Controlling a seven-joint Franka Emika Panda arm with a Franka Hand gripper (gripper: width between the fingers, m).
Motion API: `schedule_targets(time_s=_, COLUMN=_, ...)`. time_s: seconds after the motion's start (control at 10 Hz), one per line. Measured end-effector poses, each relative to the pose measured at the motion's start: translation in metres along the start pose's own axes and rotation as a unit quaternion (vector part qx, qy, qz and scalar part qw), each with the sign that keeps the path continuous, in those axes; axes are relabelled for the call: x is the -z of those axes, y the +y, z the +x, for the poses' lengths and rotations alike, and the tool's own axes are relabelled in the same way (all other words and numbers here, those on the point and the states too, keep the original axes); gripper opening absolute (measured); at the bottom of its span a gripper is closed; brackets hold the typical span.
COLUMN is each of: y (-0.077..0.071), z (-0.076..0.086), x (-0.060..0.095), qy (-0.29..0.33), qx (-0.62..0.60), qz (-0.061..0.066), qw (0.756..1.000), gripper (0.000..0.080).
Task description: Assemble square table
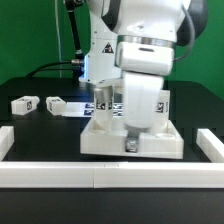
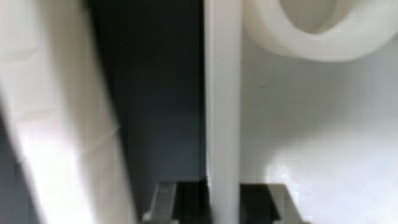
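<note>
Wrist view: tool pinches tabletop rim; exterior alone shows leg blocks.

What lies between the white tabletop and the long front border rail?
Only bare dark table between tabletop and front rail, per the exterior view.

Around the gripper, the square table top is showing smooth, slightly glossy white plastic, while the work surface out beside it is looking matt black.
</note>
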State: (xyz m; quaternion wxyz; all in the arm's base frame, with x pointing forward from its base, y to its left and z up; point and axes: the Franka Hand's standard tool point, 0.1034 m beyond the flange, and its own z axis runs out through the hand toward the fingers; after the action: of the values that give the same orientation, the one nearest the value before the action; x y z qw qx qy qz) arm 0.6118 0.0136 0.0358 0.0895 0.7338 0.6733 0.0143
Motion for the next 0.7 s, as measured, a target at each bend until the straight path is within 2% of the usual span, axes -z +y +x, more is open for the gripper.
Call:
schedule_targets(time_s=0.1, y=0.009, z=0.005, x=0.004, qy=0.001, qx=0.007, qz=-0.008, qw=1.000, gripper=0.0060)
schedule_targets(time_s=0.5, y=0.005, z=0.001, x=0.004, qy=-0.001, qx=0.008, qz=-0.005, qw=1.000, gripper=0.0060)
schedule_targets(time_s=0.6, y=0.005, z=0.011, x=0.001, qy=0.002, qx=0.005, qz=-0.013, qw=1.000, gripper=0.0060)
schedule_targets(time_s=0.7, y=0.007, z=0.029, x=-0.004, qy=0.004, qx=-0.002, qz=-0.014, qw=1.000, gripper=0.0060)
